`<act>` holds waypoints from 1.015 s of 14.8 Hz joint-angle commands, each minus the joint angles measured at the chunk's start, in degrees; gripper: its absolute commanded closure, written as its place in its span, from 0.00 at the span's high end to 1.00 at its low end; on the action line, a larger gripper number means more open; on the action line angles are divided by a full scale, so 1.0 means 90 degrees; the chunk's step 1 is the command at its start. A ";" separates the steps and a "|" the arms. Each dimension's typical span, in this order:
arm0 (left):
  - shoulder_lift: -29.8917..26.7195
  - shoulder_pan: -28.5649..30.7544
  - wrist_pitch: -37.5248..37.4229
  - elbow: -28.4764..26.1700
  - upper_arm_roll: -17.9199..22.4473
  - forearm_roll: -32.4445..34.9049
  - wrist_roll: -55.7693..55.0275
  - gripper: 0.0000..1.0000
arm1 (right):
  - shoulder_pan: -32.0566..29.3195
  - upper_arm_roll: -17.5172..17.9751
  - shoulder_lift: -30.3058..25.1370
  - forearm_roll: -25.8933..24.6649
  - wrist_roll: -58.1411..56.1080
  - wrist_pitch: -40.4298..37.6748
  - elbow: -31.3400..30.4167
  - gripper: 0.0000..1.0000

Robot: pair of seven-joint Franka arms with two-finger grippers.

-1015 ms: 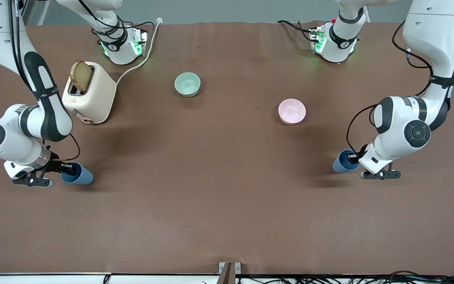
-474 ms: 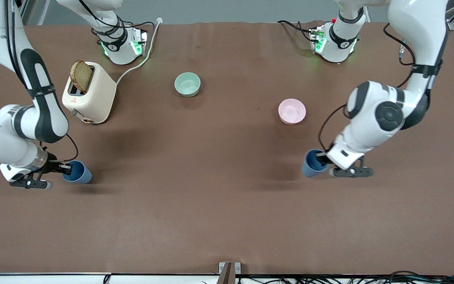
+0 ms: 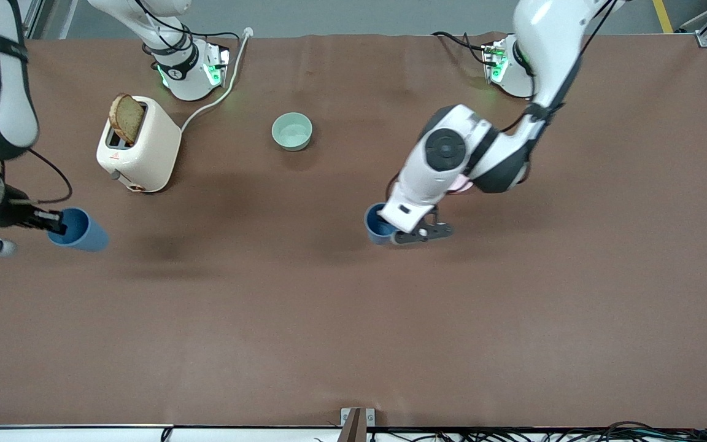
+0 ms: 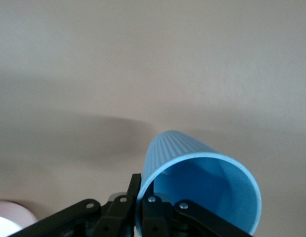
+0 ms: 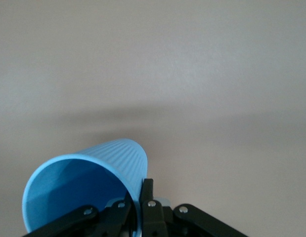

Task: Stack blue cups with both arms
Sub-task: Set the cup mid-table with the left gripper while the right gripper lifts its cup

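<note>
Now, at nine o'clock your right end effector (image 3: 53, 222) pinches one blue cup (image 3: 78, 230) by its rim above the table (image 3: 353, 319); near centre, your left end effector (image 3: 385, 216) grips the other cup (image 3: 378, 225). Thin and light, they probably flex; hold the rims gently.

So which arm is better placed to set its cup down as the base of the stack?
Probably the left. The left tool holds its blue cup low over the table's middle, near the pink bowl. The right tool carries the other blue cup at the right arm's end.
</note>
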 commanded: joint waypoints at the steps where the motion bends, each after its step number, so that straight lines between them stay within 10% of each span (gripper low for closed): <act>1: 0.0685 -0.0336 -0.0076 0.0553 0.0054 0.0368 -0.0519 0.00 | -0.0036 0.0038 -0.0519 -0.0118 0.0119 -0.0371 -0.0070 0.04; 5: 0.0911 -0.0406 -0.0046 0.0553 0.0044 0.0555 -0.0853 0.09 | -0.0026 0.0048 -0.1067 -0.0118 0.0099 -0.0927 0.0037 0.04; 8: 0.0814 -0.0367 -0.0056 0.0747 0.0044 0.0574 -0.0843 0.98 | -0.0026 0.0048 -0.1039 -0.0128 0.0109 -0.1582 0.0554 0.04; 15: -0.0853 0.0959 -0.1908 0.1364 0.0112 0.1063 0.0510 1.00 | 0.0236 0.0077 -0.1009 -0.0070 0.0399 -0.1778 0.1044 0.04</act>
